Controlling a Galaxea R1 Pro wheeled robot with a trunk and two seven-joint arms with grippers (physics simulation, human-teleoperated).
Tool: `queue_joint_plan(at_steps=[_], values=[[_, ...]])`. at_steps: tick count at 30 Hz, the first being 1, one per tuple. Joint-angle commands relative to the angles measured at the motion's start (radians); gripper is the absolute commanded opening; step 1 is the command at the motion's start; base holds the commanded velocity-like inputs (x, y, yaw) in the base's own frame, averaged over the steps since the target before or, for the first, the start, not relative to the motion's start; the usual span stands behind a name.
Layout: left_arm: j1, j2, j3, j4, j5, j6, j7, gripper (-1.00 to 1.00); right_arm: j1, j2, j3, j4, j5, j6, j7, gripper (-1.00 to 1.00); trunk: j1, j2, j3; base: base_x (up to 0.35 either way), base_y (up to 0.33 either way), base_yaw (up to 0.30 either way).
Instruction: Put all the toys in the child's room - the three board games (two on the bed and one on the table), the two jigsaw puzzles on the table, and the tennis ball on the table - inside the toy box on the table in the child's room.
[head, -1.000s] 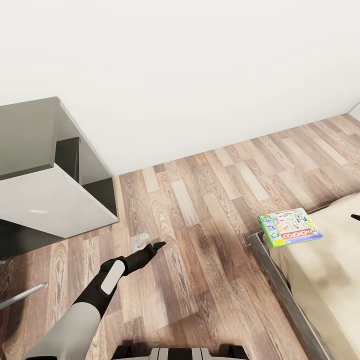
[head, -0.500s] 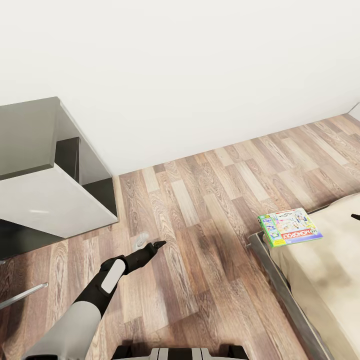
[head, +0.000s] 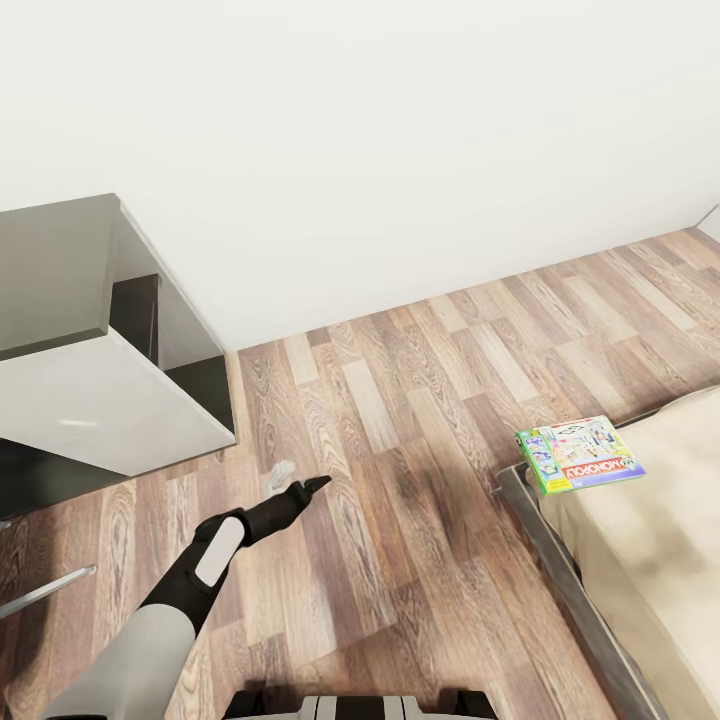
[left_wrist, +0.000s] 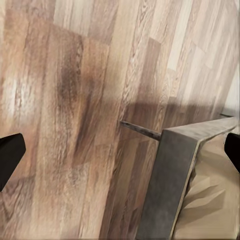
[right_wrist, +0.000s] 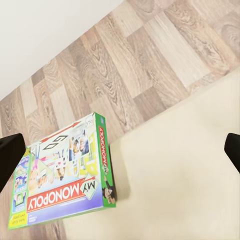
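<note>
One board game (head: 580, 455), a flat green-edged box with a bright cartoon lid, lies on the far left corner of the bed (head: 640, 560); the beige mattress sits on a dark grey frame. In the right wrist view the same board game (right_wrist: 65, 175) lies on the mattress (right_wrist: 180, 165), ahead of my right gripper (right_wrist: 120, 150), which is open with nothing between its fingers. My left gripper (head: 298, 478) hangs open over the wood floor, left of the bed. The left wrist view has that gripper (left_wrist: 120, 150) facing the bed frame's corner (left_wrist: 170, 175). The toy box is out of view.
The table's (head: 60, 270) dark grey wing with its white panel (head: 100, 400) stands at the left against the white wall. Wood-plank floor (head: 420, 400) runs between table and bed. A thin grey bar (head: 45, 592) shows at the far left.
The left gripper has risen slightly over the floor. The right gripper's dark tip, earlier at the head view's right edge, has left that view. The board game has not moved.
</note>
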Motion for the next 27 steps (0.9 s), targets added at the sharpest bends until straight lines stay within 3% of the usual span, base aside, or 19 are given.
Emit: queue_joint_plan(at_steps=[1,8,9,27], values=[[-0.001,0.001,0.004,-0.001,0.006,0.013,-0.007,1.00,0.000,-0.001,-0.001,-0.004,-0.003,0.011,0.003,1.00,0.000,0.000,-0.001,0.000,0.000,0.000],[-0.003,0.006,0.004,-0.003,0.008,0.027,-0.046,1.00,0.002,-0.003,-0.001,-0.020,-0.004,0.017,0.003,1.00,0.000,0.000,-0.001,0.000,0.000,0.000],[-0.005,0.007,0.004,-0.004,0.009,0.029,-0.112,1.00,0.002,-0.003,0.000,-0.022,-0.004,0.018,0.004,1.00,0.000,0.000,-0.001,0.000,0.000,0.000],[-0.055,-0.004,0.015,-0.005,0.011,0.056,-0.171,1.00,0.004,-0.004,0.001,-0.035,0.000,0.022,0.038,1.00,0.000,0.000,-0.001,0.000,0.000,0.000]])
